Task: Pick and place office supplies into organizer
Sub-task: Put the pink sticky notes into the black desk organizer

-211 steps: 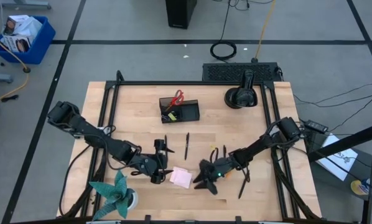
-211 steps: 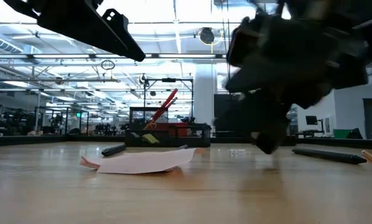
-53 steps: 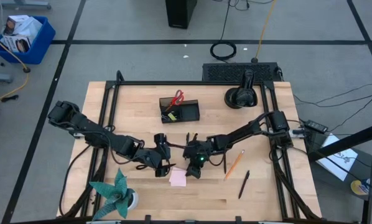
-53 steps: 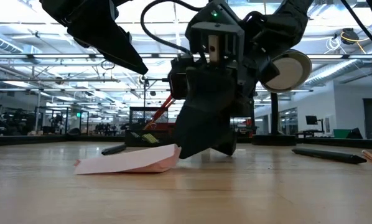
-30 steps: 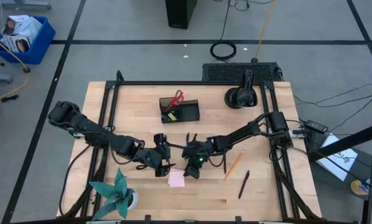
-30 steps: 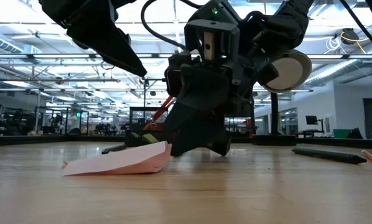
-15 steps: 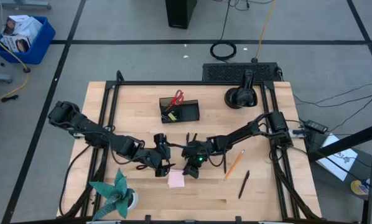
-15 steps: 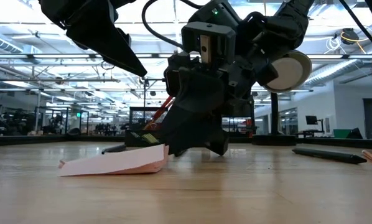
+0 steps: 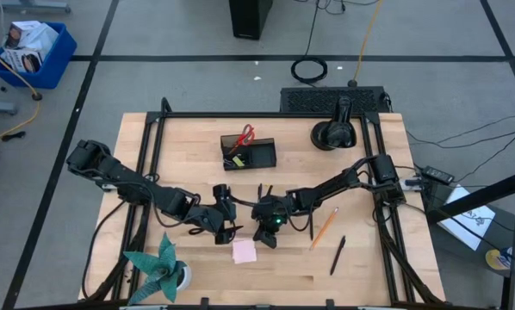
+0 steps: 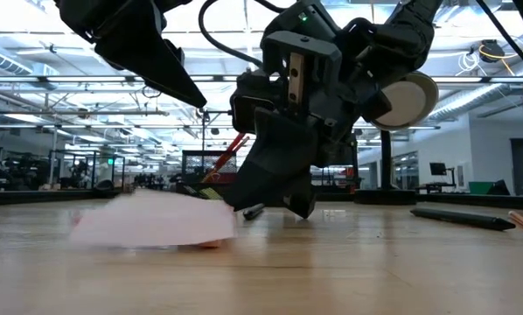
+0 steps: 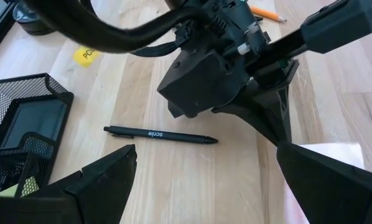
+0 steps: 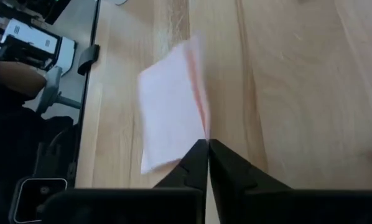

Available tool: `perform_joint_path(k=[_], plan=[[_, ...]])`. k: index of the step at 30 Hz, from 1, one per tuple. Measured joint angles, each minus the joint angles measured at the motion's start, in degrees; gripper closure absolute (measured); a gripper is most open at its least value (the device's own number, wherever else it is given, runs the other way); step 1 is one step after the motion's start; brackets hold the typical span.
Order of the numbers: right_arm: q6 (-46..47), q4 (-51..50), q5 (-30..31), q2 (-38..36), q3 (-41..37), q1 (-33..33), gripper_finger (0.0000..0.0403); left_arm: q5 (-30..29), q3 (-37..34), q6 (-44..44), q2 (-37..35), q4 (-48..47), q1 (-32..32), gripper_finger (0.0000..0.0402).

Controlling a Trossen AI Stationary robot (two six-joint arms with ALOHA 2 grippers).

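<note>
- Sticky-note pad [image 9: 244, 251], pink, lies on the wooden table [image 9: 180, 146] near the front edge, about midway between the two arms, with the right gripper [image 9: 263, 238] just behind it.
- From the right wrist view, that gripper's two dark fingers [image 12: 192, 163] are pressed together, tips meeting right at the near edge of the pad [image 12: 170, 118]. It looks as if they have missed the paper rather than pinched it, though the blur makes that hard to be sure of.
- At table height the pad [image 10: 152, 223] shows only as a pale smear, with the right gripper [image 10: 266, 206] tilted down just beside it.
- Left gripper [image 9: 226, 231] sits just to the left of the right one, close to the pad, its fingers [image 11: 105, 180] spread wide with nothing between them.
- One black pen [image 11: 161, 135] lies flat on the wood between the grippers and the organizer.
- Organizer [image 9: 248, 153], black mesh, stands well behind the grippers toward the middle of the table's far half; red-handled scissors [image 9: 246, 134] stick up out of its taller section.
- An orange pencil [image 9: 325, 228] and a second black pen [image 9: 338, 256] lie to the right of the right gripper, apart from each other.
- A teal paper plant [image 9: 158, 271] stands at the front left corner.
- A round black object with a post [image 9: 335, 131] sits at the far right.
</note>
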State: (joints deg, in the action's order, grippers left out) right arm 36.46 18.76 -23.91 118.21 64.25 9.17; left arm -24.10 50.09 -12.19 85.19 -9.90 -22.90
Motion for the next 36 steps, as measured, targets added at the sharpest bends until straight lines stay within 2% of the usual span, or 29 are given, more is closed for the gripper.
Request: perform_joint_path(k=[16,20,29,36], plan=[[-1.16,-0.07,0.84,-0.67,-0.13,-0.09,0.0402,0.00,0.00,-0.54,0.00,-0.65,0.00,0.0011],[-1.62,-1.07,0.28,-2.89,-0.13,-0.37,0.0403,0.00,0.00,-0.85,0.00,-0.61,0.00,0.0011],[-8.84,-12.78,10.20,-11.51,-0.11,-1.54,0.0403,0.03,0.00,-0.57,0.00,-0.50,0.00,0.0011],[-9.96,-15.17,11.98,-16.29,-1.94,-3.27,0.0403,0.07,0.00,-0.59,0.00,-0.18,0.00,0.0011]])
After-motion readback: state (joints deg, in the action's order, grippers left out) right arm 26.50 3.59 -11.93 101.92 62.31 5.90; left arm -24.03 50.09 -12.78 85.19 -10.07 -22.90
